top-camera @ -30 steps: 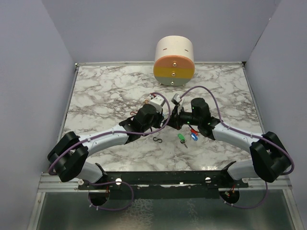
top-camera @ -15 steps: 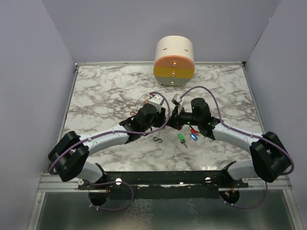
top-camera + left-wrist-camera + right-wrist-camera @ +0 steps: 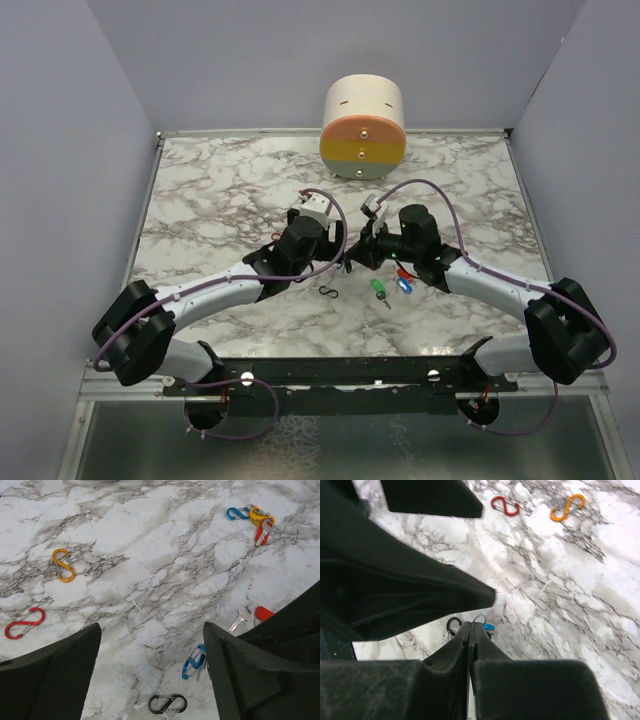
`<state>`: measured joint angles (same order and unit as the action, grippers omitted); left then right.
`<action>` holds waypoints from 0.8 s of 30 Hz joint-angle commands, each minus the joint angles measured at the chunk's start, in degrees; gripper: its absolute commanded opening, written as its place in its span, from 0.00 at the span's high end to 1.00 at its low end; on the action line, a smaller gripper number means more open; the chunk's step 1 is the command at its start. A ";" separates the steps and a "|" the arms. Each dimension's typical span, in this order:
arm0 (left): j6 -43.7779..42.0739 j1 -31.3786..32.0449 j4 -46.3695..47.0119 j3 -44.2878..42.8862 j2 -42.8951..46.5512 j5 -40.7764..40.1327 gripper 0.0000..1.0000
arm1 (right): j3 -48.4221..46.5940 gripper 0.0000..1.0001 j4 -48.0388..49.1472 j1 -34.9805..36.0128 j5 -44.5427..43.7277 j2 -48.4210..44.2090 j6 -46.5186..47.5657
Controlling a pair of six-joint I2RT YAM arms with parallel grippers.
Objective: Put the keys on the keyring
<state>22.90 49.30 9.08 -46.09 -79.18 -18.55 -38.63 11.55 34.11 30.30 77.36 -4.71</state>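
My right gripper (image 3: pixel 471 624) is shut on the blue keyring clip (image 3: pixel 195 661), which hangs well above the marble with a thin wire loop at its top. My left gripper (image 3: pixel 151 626) stands open right next to it, with nothing between its wide-apart fingers. From above, the two grippers nearly meet, left gripper (image 3: pixel 345 259) and right gripper (image 3: pixel 362 252). Keys with green (image 3: pixel 378 287), blue (image 3: pixel 404 286) and red (image 3: pixel 404 271) heads lie just in front of the right gripper. A red-headed key (image 3: pixel 263 613) lies beside a silver one (image 3: pixel 243 614).
A black S-clip (image 3: pixel 167 703) lies under the left gripper. Orange (image 3: pixel 63 565) and red (image 3: pixel 24 623) S-clips lie further off. A small cluster of blue, yellow and red pieces (image 3: pixel 257 520) lies apart. A round pastel container (image 3: pixel 363 128) stands at the table's back edge.
The left gripper has opened from shut and drawn back a little to the left. The right gripper stays shut on the blue clip in the same place.
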 commanded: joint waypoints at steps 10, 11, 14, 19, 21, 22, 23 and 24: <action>2.81 0.10 -0.53 8.14 5.50 -3.10 0.01 | -3.64 0.99 -0.56 -9.31 -17.86 2.50 -9.42; 3.16 0.10 -0.18 8.79 5.60 -2.80 0.01 | -3.77 0.99 -0.21 -10.45 -18.03 2.76 -9.85; 4.25 0.10 0.86 10.31 5.79 -2.36 0.01 | -4.58 0.99 0.06 -13.44 -18.53 3.99 -10.09; 5.07 0.18 1.51 11.56 5.87 -1.68 0.01 | -5.89 0.99 0.68 -16.99 -19.74 6.61 -10.31; 5.19 0.13 1.68 11.86 6.03 -1.65 0.01 | -5.99 0.99 1.47 -18.45 -19.00 7.65 -11.21; 5.18 0.09 1.73 12.01 6.11 -1.58 0.01 | -6.04 0.99 1.68 -18.88 -18.75 7.99 -11.37; 5.22 0.12 1.75 12.11 6.26 -1.62 0.01 | -6.12 0.99 1.90 -19.12 -18.93 8.40 -11.44; 5.22 0.12 1.75 12.20 6.30 -1.66 0.01 | -6.18 0.99 2.02 -19.33 -19.41 8.78 -11.56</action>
<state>27.16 49.30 8.60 -34.33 -74.81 -20.71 -43.13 10.87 15.99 12.64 84.66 -14.92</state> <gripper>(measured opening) 0.991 0.010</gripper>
